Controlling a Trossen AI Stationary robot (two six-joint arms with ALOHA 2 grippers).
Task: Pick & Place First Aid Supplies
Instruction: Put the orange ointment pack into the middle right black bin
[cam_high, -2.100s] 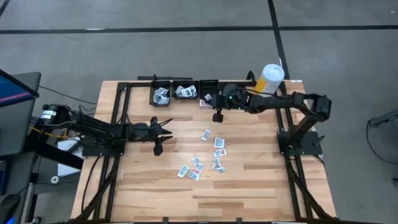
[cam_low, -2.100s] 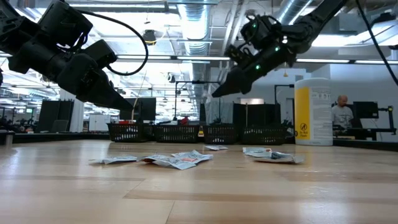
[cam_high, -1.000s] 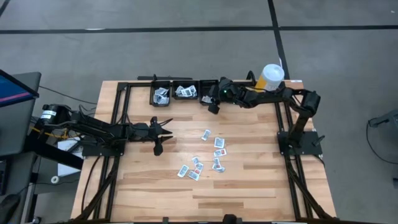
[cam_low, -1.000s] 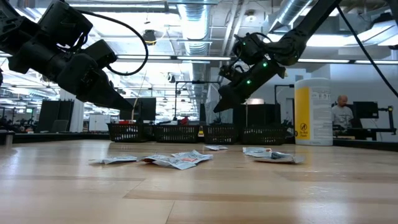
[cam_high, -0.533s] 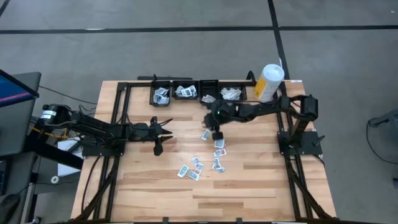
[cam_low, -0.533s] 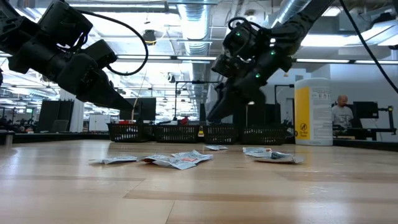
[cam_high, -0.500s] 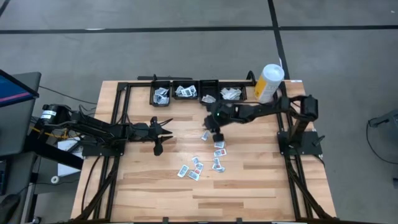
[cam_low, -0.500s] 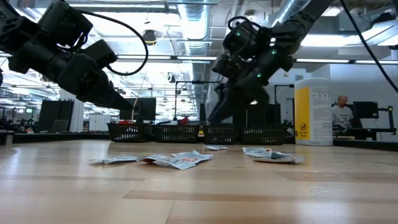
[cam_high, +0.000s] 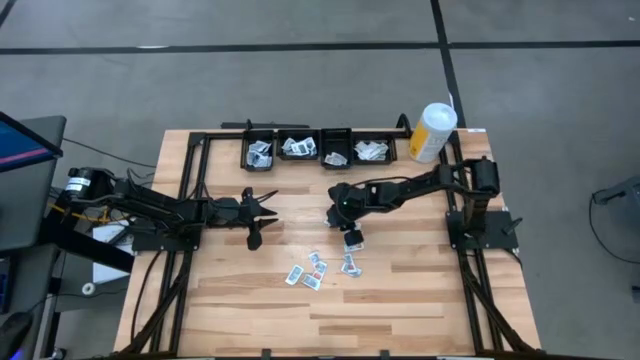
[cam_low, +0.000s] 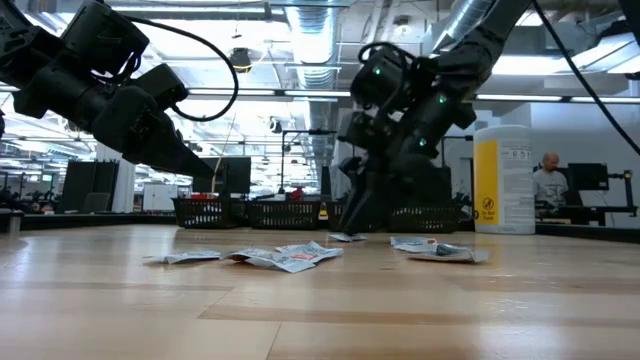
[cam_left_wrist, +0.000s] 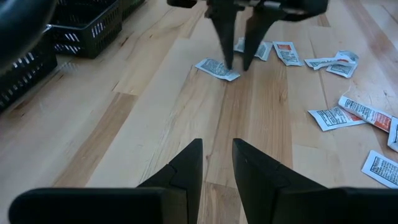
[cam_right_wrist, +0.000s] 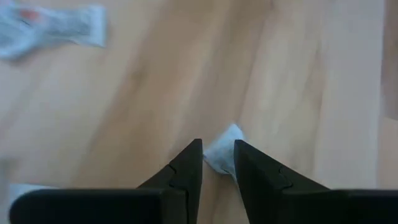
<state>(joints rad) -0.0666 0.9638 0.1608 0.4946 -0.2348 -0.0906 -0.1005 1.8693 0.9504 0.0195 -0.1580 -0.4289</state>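
— Right hand (cam_left_wrist: 235, 62), position and state?

— Lowered to the counter (cam_high: 400, 280), fingertips straddling one white packet (cam_left_wrist: 216, 68). From its own wrist camera the packet (cam_right_wrist: 222, 154) shows in the narrow gap between the two fingers. The fingers stand slightly apart; whether they already pinch the packet, I cannot tell.

— The rest of the supplies?

— Loose packets (cam_high: 318, 270) lie scattered on the counter just beyond that hand, toward the near edge. One with red print (cam_left_wrist: 354, 111) lies off to its side. More packets sit in the row of black baskets (cam_high: 318, 150) behind the hand, at the far edge.

— Left hand (cam_high: 262, 212)?

— Hovering above bare counter, well apart from the packet cluster and clear of the right hand. Its fingers (cam_left_wrist: 186, 165) are a narrow gap apart and hold nothing.

— Anything else noted?

— A tall white-and-yellow canister (cam_high: 432, 132) stands upright beside the last basket. A person (cam_low: 549, 185) is visible in the room beyond the counter.
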